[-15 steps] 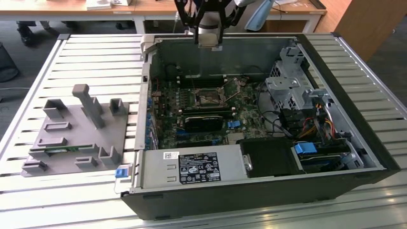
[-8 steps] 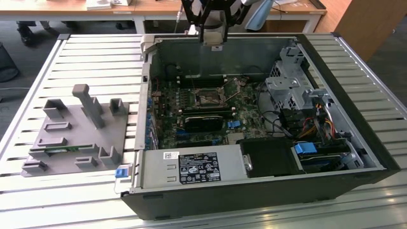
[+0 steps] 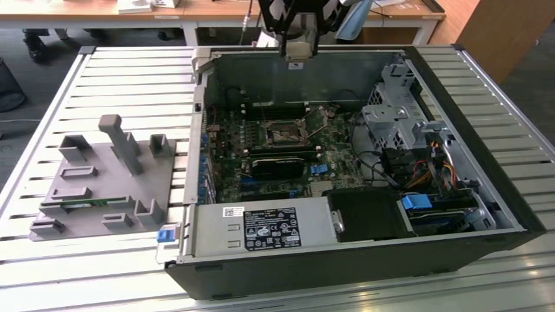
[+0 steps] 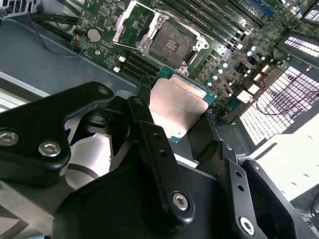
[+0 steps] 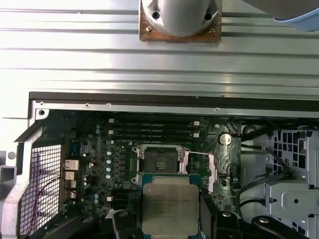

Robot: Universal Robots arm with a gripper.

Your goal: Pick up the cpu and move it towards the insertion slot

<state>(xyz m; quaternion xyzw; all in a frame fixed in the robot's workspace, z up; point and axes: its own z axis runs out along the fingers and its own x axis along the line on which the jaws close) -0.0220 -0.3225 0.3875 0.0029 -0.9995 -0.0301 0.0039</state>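
My gripper [image 3: 297,51] hangs above the far wall of the open computer case, shut on the cpu [image 4: 178,105]. The cpu is a flat silvery square with a green rim, clamped by its two opposite edges between the black fingers [image 4: 144,92]. In the first wrist view the cpu [image 5: 169,206] is held level, just short of the insertion slot [image 5: 160,162]. That slot is a square black socket with its shiny metal frame swung open. The insertion slot [image 3: 284,135] lies mid-board inside the case, and it also shows beyond the chip in the second wrist view [image 4: 169,42].
The case [image 3: 433,214] lies open on a slatted metal table [image 3: 130,84]. Inside it are a black card [image 3: 277,166], a labelled power supply [image 3: 260,227] and a metal drive cage [image 3: 394,123] with cables. A grey fixture [image 3: 104,175] with a green memory stick stands on the exterior view's left.
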